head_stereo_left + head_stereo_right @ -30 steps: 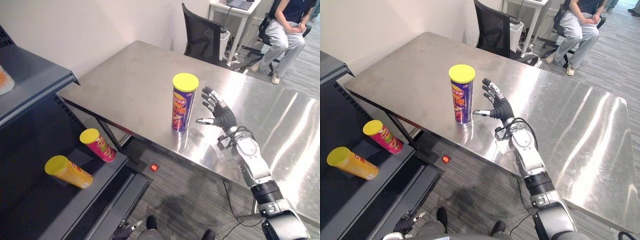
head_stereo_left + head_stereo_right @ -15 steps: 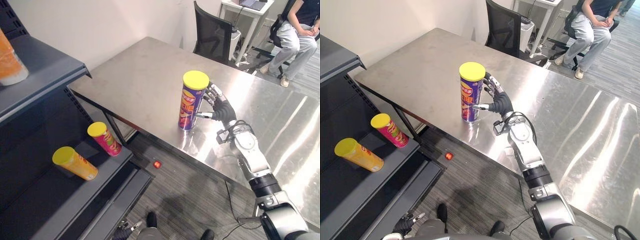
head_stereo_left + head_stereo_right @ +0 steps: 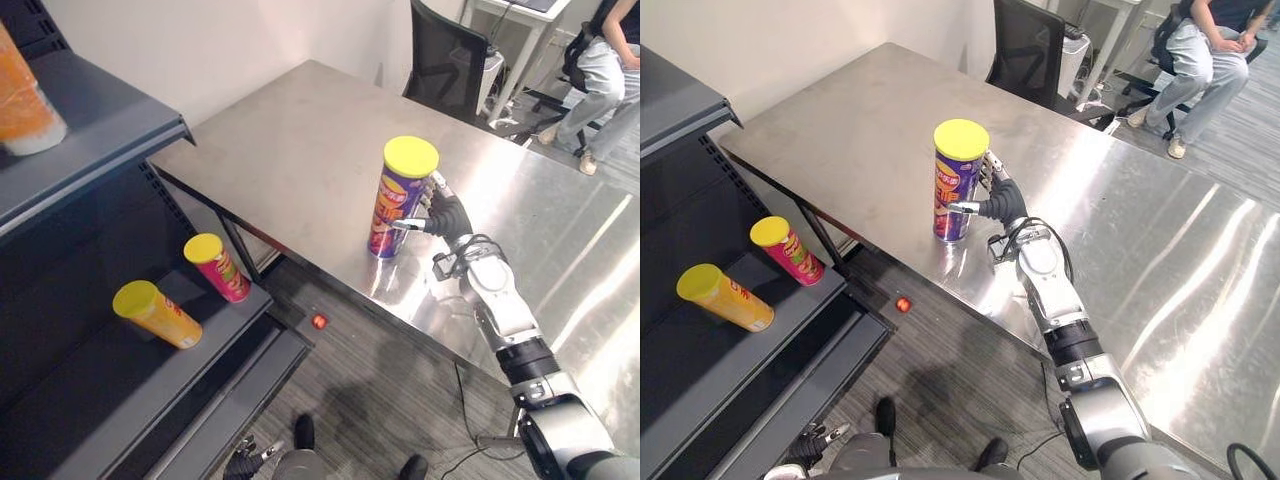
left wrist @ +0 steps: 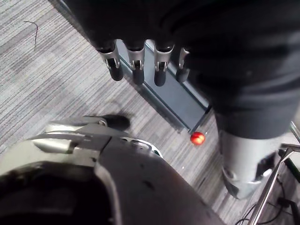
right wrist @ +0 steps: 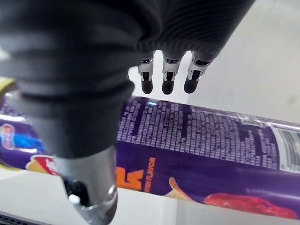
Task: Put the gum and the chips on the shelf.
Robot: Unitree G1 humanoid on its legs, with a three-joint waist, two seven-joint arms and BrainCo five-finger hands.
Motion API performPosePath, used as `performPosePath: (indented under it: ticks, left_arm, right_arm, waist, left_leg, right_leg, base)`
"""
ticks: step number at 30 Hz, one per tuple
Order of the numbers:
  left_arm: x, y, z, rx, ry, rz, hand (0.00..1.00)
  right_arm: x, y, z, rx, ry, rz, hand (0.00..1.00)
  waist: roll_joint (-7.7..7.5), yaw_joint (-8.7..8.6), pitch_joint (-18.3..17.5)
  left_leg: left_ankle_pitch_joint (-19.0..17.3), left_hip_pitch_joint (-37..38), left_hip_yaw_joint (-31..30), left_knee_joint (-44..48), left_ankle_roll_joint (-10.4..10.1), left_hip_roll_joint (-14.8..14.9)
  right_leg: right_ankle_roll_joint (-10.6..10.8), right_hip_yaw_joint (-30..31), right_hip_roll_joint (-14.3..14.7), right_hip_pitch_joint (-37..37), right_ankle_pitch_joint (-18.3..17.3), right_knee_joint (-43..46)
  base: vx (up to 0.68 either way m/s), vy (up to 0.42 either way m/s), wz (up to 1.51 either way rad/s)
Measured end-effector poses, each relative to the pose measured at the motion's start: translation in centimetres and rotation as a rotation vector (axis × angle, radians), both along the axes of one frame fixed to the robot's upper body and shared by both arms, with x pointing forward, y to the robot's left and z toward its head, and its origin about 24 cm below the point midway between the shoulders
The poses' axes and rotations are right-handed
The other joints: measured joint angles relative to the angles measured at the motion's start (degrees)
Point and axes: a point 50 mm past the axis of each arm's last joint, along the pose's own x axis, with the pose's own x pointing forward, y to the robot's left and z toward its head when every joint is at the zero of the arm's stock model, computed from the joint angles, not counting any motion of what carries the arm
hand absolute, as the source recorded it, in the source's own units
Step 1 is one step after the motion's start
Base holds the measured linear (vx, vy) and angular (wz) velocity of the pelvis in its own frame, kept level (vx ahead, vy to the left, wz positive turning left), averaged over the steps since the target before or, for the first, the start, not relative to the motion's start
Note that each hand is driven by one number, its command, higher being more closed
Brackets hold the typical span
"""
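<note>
- One purple chips can [image 3: 400, 200] with a yellow lid, upright on the steel bench [image 3: 290, 140], near the front edge.
- My right robot hand [image 3: 449, 214] is at the can's side, wide: thumb on the near side, fingers [image 5: 168, 80] straight past the far side, can between them, nothing curled round it. Can't tell if the fingers touch it.
- My left robot hand [image 4: 136, 70] hangs low over the floor [image 4: 47, 70], fingers straight, holding nothing.
- Two cans stand on the lower board of the dark shelf [image 3: 100, 390] on my left: yellow can [image 3: 155, 313] and pink can [image 3: 218, 267], near each other, not touching.
- Orange item [image 3: 25, 100] on the upper board, cut off by the view's edge.
- Small red ball [image 3: 319, 321] on the floor between shelf and bench.
- Black chair [image 3: 450, 60] at the bench's far side; a seated person [image 3: 610, 70] beyond it.
</note>
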Motion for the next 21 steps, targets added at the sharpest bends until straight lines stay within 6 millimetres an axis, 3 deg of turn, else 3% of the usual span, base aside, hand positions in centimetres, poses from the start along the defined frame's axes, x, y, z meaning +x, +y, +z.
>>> performPosePath:
  ticks: [6, 7, 10, 21]
  left_arm:
    - [0.0, 0.1, 0.0, -0.006, -0.006, 0.032, 0.00]
    - [0.0, 0.1, 0.0, -0.006, -0.006, 0.033, 0.00]
    - [0.2, 0.1, 0.1, -0.005, -0.015, 0.032, 0.00]
    - [0.2, 0.0, 0.1, -0.005, -0.015, 0.031, 0.00]
  right_arm:
    - [0.6, 0.0, 0.7, 0.004, -0.011, -0.019, 0.00]
    - [0.6, 0.0, 0.8, 0.003, -0.013, -0.019, 1.00]
    - [0.6, 0.1, 0.9, 0.000, -0.017, -0.017, 1.00]
    - [1.0, 1.0, 1.6, -0.025, -0.032, 0.012, 1.00]
  waist:
    - [0.09, 0.25, 0.6]
    - [0.11, 0.46, 0.6]
    - [0.11, 1.41, 0.6]
    - [0.12, 1.50, 0.6]
  left_leg:
    - [0.3, -0.9, -0.8, 0.0, 0.0, -0.1]
    - [0.3, -1.0, -0.9, 0.0, -0.1, -0.1]
    - [0.3, -1.0, -1.0, 0.0, -0.1, -0.1]
    - [0.5, -1.2, -1.2, 0.0, 0.0, -0.2]
  right_leg:
    - [0.0, -0.9, -0.1, -0.4, 0.0, 0.1]
    - [0.0, -1.0, 0.0, -0.4, 0.0, 0.1]
    - [0.0, -1.2, -0.1, -0.3, -0.1, 0.1]
    - [0.0, -1.6, -0.1, -0.2, -0.2, 0.3]
  base:
    - [0.00, 0.004, 0.06]
    - [0.02, -0.001, 0.06]
    - [0.00, 0.000, 0.02]
    - [0.00, 0.001, 0.02]
